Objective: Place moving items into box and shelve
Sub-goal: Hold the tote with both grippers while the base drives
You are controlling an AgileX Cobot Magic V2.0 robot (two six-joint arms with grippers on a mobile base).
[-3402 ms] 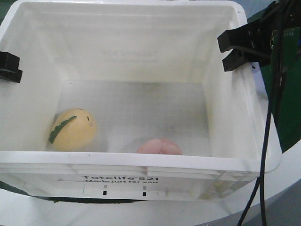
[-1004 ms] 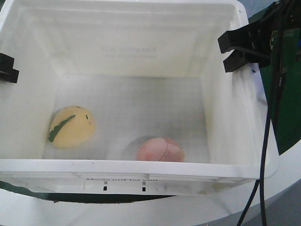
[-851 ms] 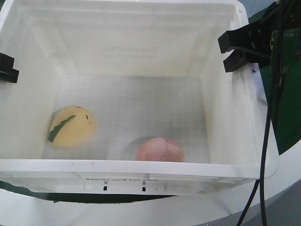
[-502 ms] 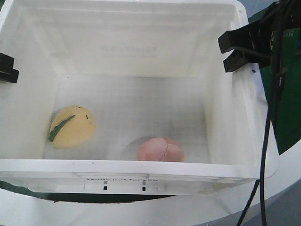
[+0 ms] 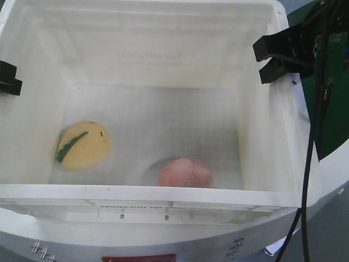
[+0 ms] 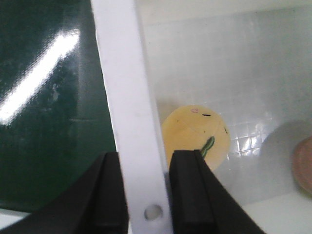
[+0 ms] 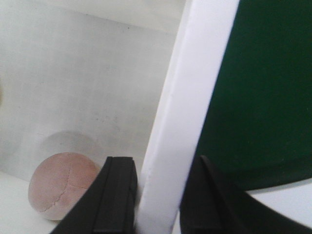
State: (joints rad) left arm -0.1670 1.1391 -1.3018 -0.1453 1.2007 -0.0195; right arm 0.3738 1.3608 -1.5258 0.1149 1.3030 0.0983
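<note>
Jaws of left gripper (image 6: pixel 147 195) and right gripper (image 7: pixel 161 195) clamp opposite rims of the box (image 5: pixel 163 192). Inside, yellow ball (image 5: pixel 84 144) lies lower left, pinkish ball (image 5: pixel 185 173) lower centre. Uneven lifting could tilt it and slip a rim free.

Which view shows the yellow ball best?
Exterior front-facing: the yellow ball shows whole, leaf strip included. Left wrist has it closer but cut by the box rim and the left hand. Right wrist: barely a sliver.
</note>
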